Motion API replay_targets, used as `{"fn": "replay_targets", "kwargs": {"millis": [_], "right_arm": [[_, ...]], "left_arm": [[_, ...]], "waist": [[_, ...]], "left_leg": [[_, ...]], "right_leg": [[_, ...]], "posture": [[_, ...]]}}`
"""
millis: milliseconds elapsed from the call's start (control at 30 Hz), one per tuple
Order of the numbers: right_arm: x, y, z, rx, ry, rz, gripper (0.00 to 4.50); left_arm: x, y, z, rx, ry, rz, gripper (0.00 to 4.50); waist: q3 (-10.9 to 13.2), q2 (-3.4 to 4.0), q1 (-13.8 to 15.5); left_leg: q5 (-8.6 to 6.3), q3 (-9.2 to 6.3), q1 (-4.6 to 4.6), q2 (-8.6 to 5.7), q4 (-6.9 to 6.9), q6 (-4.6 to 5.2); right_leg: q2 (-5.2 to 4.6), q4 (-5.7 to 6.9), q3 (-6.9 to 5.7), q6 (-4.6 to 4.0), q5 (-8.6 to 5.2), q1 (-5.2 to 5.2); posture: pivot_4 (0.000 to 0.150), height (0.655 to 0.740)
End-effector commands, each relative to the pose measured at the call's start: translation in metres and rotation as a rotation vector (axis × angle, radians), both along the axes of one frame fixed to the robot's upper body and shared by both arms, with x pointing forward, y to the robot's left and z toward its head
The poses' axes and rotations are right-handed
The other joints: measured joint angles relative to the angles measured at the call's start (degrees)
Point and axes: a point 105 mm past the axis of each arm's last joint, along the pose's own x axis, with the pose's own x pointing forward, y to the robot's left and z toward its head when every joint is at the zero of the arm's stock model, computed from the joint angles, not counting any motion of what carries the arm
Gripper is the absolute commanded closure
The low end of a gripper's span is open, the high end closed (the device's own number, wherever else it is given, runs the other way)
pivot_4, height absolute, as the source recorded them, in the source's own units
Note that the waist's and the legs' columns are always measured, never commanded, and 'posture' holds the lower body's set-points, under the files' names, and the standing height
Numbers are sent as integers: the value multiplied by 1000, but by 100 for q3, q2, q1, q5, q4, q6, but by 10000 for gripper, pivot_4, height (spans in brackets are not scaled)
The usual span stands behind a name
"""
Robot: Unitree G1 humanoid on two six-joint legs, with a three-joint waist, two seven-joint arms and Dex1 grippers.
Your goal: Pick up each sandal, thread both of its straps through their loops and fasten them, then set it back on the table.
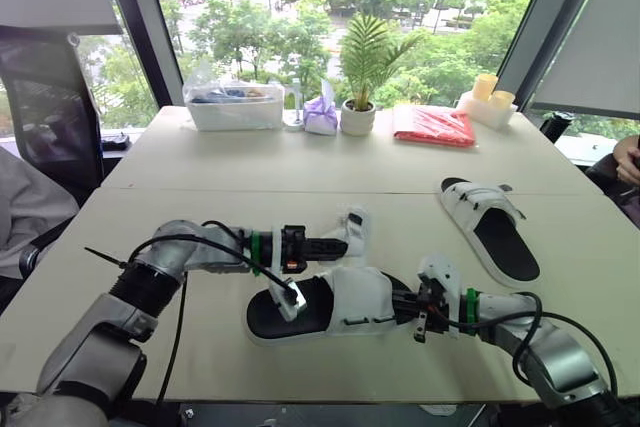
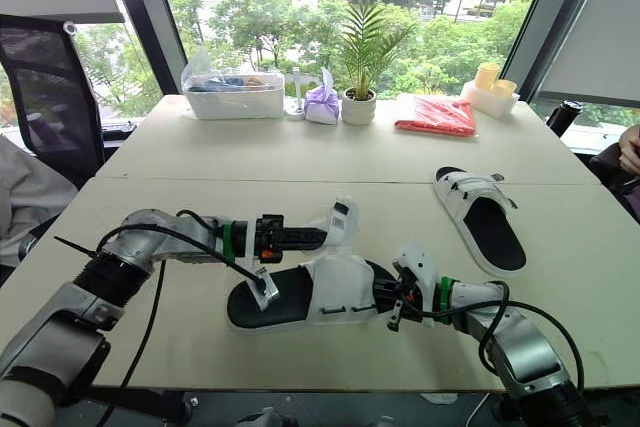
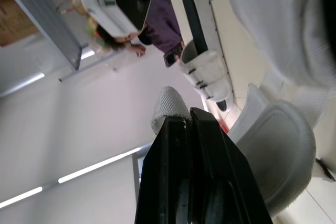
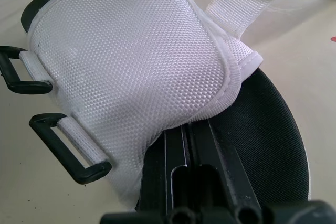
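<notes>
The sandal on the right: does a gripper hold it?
No, the sandal lies alone on the table, with nothing touching it.

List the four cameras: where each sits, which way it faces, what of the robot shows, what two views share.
Left eye: on the head, facing forward and down over the table; both arms show, left gripper and right gripper at the near sandal.
Right eye: beside it, same scene, same arms.
Left wrist: looks along its fingers, shut on a strap, toward the far sandal.
Right wrist: looks along its fingers, shut under the near sandal's flap.
Shared: both left views show the far sandal.
</notes>
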Motion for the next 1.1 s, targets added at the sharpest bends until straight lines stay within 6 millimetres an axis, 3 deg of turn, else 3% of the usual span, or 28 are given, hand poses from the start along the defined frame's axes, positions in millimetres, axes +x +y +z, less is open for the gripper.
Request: {"fn": "replay_targets", "kwargs": {"millis": [33, 133, 333, 467, 567, 667, 767, 967, 1033, 1100], "right_arm": [[3, -11, -19, -55, 60, -54, 45000], [4, -11, -19, -55, 61, -56, 45000], [8, -8, -19, -45, 55, -57, 45000], [9, -8, -20, -42, 53, -60, 45000], [9, -7, -21, -40, 54, -62, 45000], [9, -7, -21, -39, 54, -65, 45000], [10, -7, -21, -38, 53, -66, 45000], [12, -5, -21, -37, 49, -67, 45000], [12, -5, -21, -38, 49, -67, 45000], [12, -6, -22, -39, 50, -70, 45000]], "left_arm": [[-5, -9, 37, -114, -121, -69, 44359], [-16, -10, 35, -101, -119, -129, 44359], [-55, 0, -18, 103, 67, -285, 44359], [-45, 0, -26, 132, 57, -244, 44359], [-20, -5, -18, 118, -6, -158, 44359], [-11, -8, -8, 95, -37, -136, 44359], [-12, -13, -3, 79, -50, -155, 35444], [-38, -12, -13, 100, 100, -260, 6714], [-46, -5, -18, 125, 193, -286, 6714], [-38, 4, -9, 85, 285, -223, 6714]], "waist": [[0, -1, 2], [0, -1, -4], [-1, 0, -8], [-5, -9, 9], [-11, -17, 10], [-13, -20, 0], [-14, -19, -11], [-16, -22, -6], [-18, -22, -16], [-18, -20, -17]], "left_leg": [[0, 0, 0, 0, 3, 0], [1, 0, -1, 0, 6, 1], [2, 7, 2, 2, 2, -1], [3, 8, 5, 2, 11, -2], [4, 6, 5, 2, 12, 0], [5, 6, 5, 2, 12, 1], [5, 7, 5, 2, 9, 1], [8, 7, 6, 2, 11, -2], [7, 7, 8, 4, 11, -2], [8, 7, 8, 5, 11, -3]], "right_leg": [[-1, 4, 0, 0, 0, 0], [-2, 9, 0, 0, 0, -4], [-3, 21, 1, 1, -3, -12], [-4, 31, 1, 0, -2, -9], [-4, 32, 1, 0, -3, -9], [-4, 35, 0, 1, -3, -10], [-4, 36, 1, 4, -5, -13], [-4, 39, 1, 3, -5, -11], [-5, 39, 1, 3, -4, -11], [-5, 39, 1, 2, -4, -11]], "posture": [[1500, 7400], [1500, 7400], [1500, 7400], [1500, 7400], [1500, 7400], [1500, 7400], [1500, 7400], [1500, 7400], [1500, 7400], [1500, 7400]]}}
